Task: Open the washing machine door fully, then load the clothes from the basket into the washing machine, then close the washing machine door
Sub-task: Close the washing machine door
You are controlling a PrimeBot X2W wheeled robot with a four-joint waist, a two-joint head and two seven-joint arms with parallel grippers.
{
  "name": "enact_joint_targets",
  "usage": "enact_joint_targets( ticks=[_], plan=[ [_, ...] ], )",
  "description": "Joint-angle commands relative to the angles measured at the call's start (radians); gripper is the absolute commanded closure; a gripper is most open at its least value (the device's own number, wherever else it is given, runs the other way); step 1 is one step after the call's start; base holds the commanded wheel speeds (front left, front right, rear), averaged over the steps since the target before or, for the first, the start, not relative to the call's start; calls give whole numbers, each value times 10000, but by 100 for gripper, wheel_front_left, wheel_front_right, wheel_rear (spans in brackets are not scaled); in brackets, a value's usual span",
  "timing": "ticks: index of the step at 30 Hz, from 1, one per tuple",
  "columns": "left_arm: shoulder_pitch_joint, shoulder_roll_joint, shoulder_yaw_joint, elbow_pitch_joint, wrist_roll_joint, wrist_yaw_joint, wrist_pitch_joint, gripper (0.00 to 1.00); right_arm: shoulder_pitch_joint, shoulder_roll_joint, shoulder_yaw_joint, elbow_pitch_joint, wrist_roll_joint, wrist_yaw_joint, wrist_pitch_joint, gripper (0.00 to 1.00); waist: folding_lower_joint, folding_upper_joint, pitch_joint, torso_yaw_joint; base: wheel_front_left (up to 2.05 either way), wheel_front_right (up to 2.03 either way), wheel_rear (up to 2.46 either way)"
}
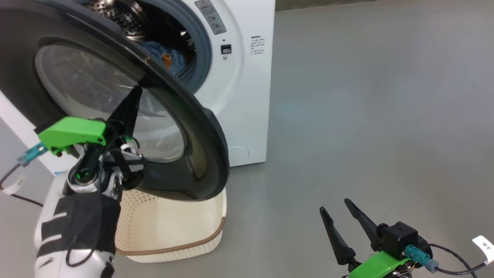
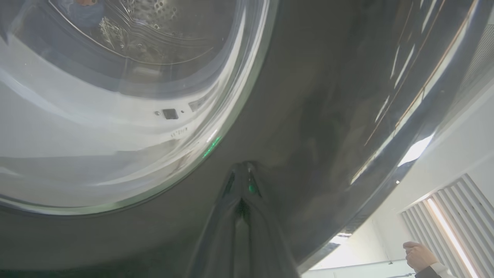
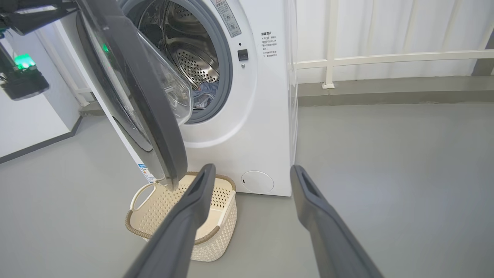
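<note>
Now: left fingers pinched together on the door ring

The left gripper (image 2: 242,168) has its two dark fingers drawn together with nothing between them. In the left wrist view their tips touch the glossy black ring of the washing machine door (image 2: 308,96), just beside the edge of the clear glass bowl. In the head view this gripper (image 1: 135,91) reaches up against the door's outer face. The door (image 1: 200,127) stands partly open, swung out from the washing machine (image 1: 247,96), and its lower edge hangs over the basket (image 1: 185,247).

The right gripper (image 1: 334,205) sits low and well apart from the machine, fingers spread wide and holding nothing. In the right wrist view its fingers (image 3: 193,208) frame the machine's white front (image 3: 262,135).

The clothes (image 1: 158,52), blue with a spot of orange, lie inside the steel drum behind the grey gasket. The basket (image 3: 216,235) stands on the grey floor (image 1: 366,116) just in front of the machine's base, its perforated cream inside showing. A person's hand (image 2: 418,255) shows at the lower right corner of the left wrist view.
</note>
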Motion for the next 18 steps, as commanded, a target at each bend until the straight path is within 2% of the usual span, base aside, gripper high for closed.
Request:
enact_joint_targets(
  ticks=[1, 5, 11, 18],
  plan=[
    [-580, 195, 134, -247, 122, -108, -52, 100, -150, 16, 183, -236, 93, 16, -48, 0, 0, 0, 20, -83, 0, 0, 0],
    [-773, 195, -55, 14, 330, -110, -508, 100, -149, 36, 148, -228, 87, 16, -48, 0, 0, 0, 27, -155, 0, 0, 0],
    [-794, 195, -436, 88, 93, -111, -868, 100, -161, 74, 119, -211, 84, 16, -48, 0, 0, 0, 14, -145, 0, 0, 0],
    [-323, 411, -943, -319, 1032, -112, -1245, 100, -86, 115, -32, -285, 70, 16, -48, 0, 0, 0, 5, -11, 0, 0, 0]
  ],
)
